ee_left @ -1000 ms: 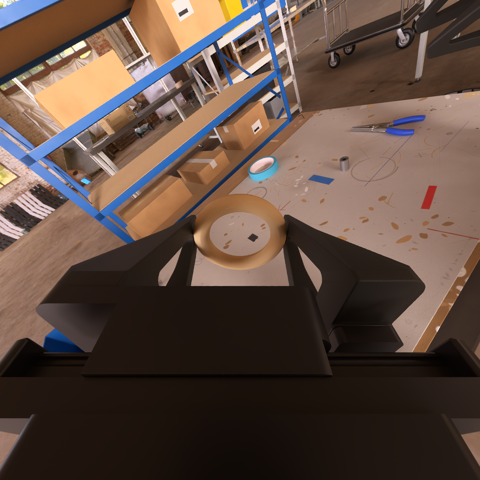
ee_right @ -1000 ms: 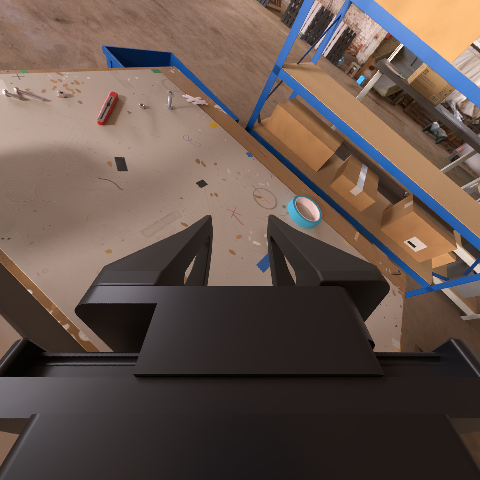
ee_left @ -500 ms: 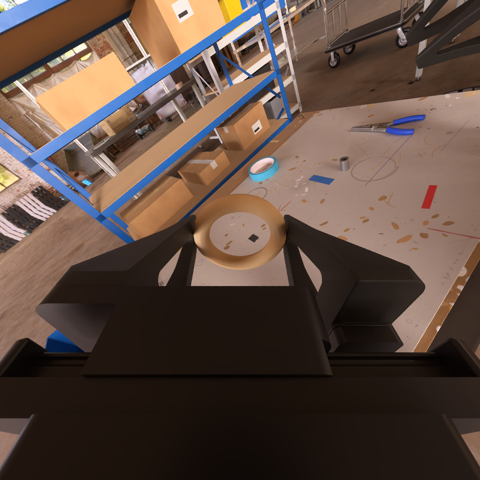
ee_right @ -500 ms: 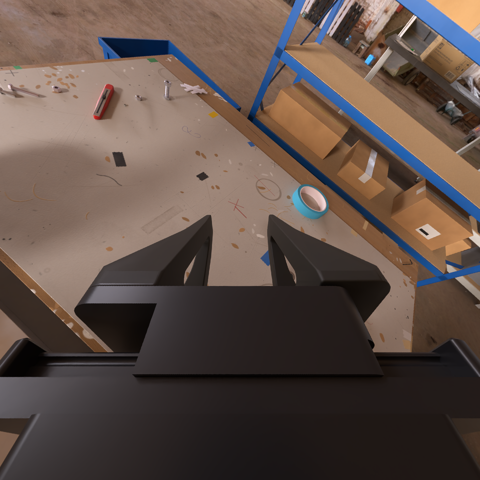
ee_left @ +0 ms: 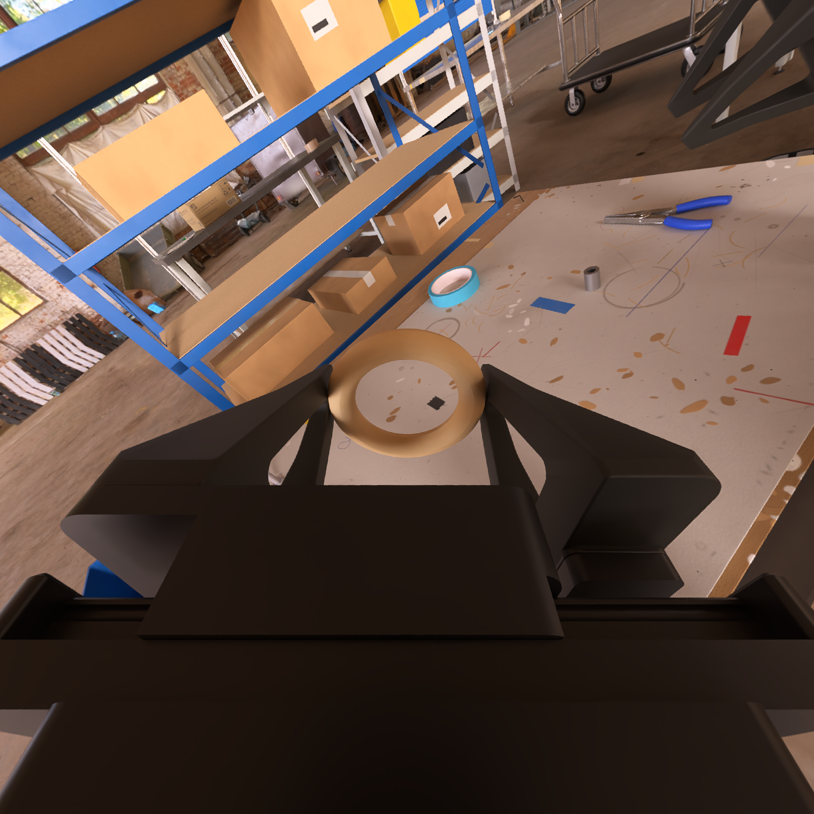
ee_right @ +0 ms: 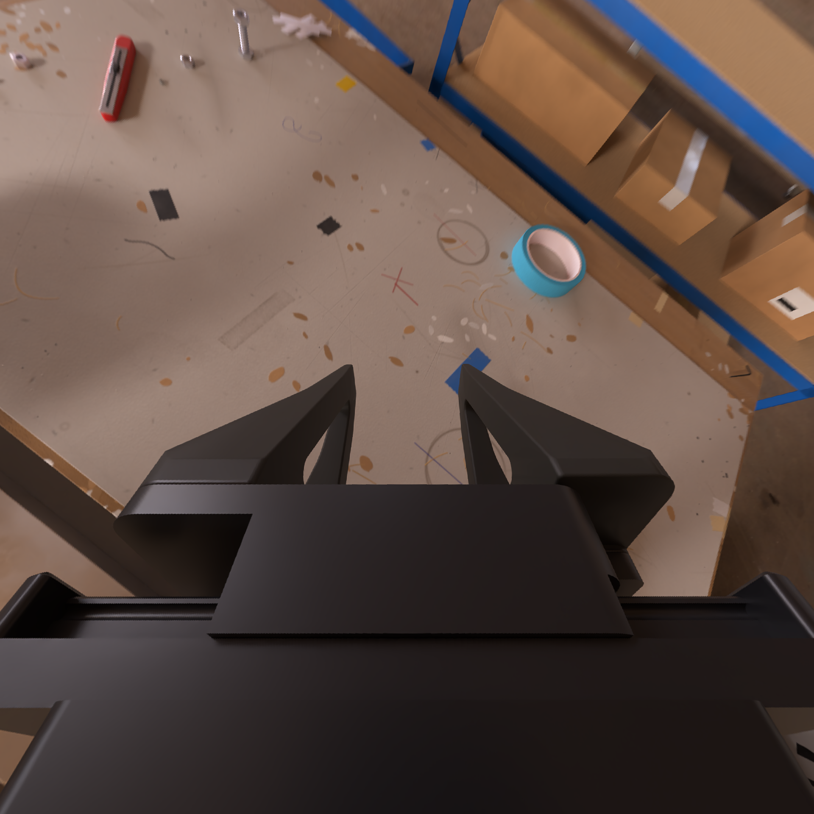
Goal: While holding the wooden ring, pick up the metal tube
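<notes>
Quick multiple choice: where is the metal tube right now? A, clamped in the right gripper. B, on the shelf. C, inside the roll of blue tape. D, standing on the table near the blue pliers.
D: the metal tube stands upright on the table, below the blue pliers.

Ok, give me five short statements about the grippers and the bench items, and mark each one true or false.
1. The left gripper grips the wooden ring between its fingers. True.
2. The metal tube lies on its side inside the roll of blue tape. False: it stands upright on the table, apart from the tape.
3. The right gripper is open and empty. True.
4. The blue-handled pliers are held by the right gripper. False: they lie on the table beyond the tube.
5. The red utility knife lies on the table in the right wrist view. True.
</notes>
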You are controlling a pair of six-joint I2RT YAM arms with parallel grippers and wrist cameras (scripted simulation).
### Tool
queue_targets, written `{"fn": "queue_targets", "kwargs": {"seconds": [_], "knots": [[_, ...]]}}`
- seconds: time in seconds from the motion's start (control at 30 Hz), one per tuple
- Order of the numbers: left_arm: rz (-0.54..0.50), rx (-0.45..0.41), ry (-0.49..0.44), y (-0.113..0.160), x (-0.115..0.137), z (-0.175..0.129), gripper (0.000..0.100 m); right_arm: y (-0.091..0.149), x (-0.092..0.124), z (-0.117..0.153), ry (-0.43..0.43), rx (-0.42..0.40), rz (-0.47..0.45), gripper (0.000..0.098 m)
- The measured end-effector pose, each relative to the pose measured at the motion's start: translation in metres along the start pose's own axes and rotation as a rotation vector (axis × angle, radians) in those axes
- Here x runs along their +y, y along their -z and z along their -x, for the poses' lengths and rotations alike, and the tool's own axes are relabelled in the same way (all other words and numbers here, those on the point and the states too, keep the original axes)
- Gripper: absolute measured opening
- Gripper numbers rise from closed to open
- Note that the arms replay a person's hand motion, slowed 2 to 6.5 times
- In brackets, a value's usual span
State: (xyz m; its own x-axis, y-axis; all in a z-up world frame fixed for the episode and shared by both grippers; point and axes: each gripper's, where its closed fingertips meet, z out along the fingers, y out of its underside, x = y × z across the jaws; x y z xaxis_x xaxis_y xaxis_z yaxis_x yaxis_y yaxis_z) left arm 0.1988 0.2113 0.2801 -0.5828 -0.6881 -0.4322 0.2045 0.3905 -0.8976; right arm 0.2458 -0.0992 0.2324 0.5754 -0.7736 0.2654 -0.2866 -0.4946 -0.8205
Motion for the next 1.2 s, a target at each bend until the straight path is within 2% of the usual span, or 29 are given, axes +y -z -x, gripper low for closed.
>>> {"fn": "queue_targets", "kwargs": {"seconds": [0.1,0.33,0.43,0.53,0.67,0.83,1.2], "knots": [[-0.001,-0.002,0.001,0.001,0.0,0.001,0.055,-0.011,0.007,-0.006,-0.016,-0.063,0.068,0.0405],[-0.005,-0.002,0.002,0.001,0.0,0.002,0.055,-0.046,0.03,-0.013,-0.133,-0.294,0.249,0.0404],[-0.005,-0.002,0.001,0.001,-0.001,0.002,0.055,-0.062,0.046,-0.018,-0.169,-0.35,0.342,0.0422],[-0.006,0.001,0.0,0.001,-0.001,0.001,0.055,-0.077,0.063,-0.023,-0.195,-0.384,0.434,0.0492],[-0.007,0.005,-0.003,0.0,-0.002,0.0,0.055,-0.095,0.086,-0.031,-0.204,-0.381,0.541,0.0594],[-0.003,0.005,-0.01,-0.001,-0.001,0.001,0.055,-0.112,0.107,-0.042,-0.178,-0.328,0.627,0.0697],[0.01,0.006,-0.005,-0.003,0.004,0.004,0.055,-0.135,0.126,-0.057,-0.119,-0.233,0.723,0.0727]]}}
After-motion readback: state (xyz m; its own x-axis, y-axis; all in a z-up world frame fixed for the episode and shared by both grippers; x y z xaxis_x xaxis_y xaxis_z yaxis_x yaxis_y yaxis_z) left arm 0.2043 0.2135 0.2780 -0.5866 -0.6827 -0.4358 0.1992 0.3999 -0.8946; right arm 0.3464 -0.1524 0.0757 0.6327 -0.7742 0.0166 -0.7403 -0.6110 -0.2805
